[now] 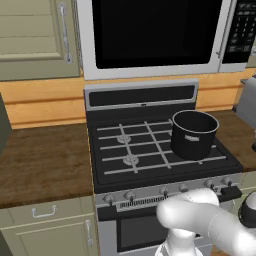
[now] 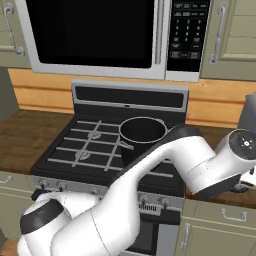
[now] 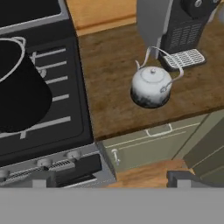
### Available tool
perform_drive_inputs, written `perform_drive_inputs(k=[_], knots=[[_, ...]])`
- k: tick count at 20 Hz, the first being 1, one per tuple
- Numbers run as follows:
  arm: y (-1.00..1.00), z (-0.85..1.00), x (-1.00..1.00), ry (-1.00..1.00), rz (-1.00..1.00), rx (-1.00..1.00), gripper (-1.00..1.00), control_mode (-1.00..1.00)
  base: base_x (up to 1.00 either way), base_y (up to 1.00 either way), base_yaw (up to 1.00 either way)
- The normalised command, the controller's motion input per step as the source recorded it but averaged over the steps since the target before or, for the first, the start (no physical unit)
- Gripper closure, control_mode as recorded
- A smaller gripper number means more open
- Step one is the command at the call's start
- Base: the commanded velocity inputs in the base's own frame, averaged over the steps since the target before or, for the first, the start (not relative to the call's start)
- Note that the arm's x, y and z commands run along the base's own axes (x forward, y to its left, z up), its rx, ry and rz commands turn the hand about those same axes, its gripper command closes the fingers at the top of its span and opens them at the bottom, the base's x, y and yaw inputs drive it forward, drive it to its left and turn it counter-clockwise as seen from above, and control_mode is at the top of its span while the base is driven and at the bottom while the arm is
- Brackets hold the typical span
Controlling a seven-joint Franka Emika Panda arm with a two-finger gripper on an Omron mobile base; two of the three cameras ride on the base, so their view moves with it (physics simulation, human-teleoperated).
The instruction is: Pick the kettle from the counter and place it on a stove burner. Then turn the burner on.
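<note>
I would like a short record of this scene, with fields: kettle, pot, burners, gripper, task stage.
kettle: kettle upright on the counter, right of the stove, in front of a coffee machine
pot: black pot on the stove's front right burner
burners: left burners free
gripper: open, above and short of the kettle, holding nothing
task stage: kettle not yet picked up

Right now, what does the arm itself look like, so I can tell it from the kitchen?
The arm is made of glossy white, rounded tube segments with dark grey to black joint bands and a round dark end cap bearing small marks. No loose cables visible. The gripper shows as two small grey finger tips.
</note>
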Motion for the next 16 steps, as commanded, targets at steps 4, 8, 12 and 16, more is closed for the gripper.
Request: perform_drive_inputs(k=[4,8,12,16], knots=[[-0.50,-0.21,0.38,0.23,0.00,0.03,-1.00,-1.00,0.00,0.00,0.00],[-0.06,-0.16,0.22,0.25,-0.01,0.00,-1.00,-1.00,0.00,0.00,0.00],[0.00,-0.16,0.06,0.01,0.00,0.00,-1.00,-1.00,0.00,0.00,0.00],[-0.07,-0.76,0.19,0.06,0.00,-0.02,-1.00,-1.00,0.00,0.00,0.00]])
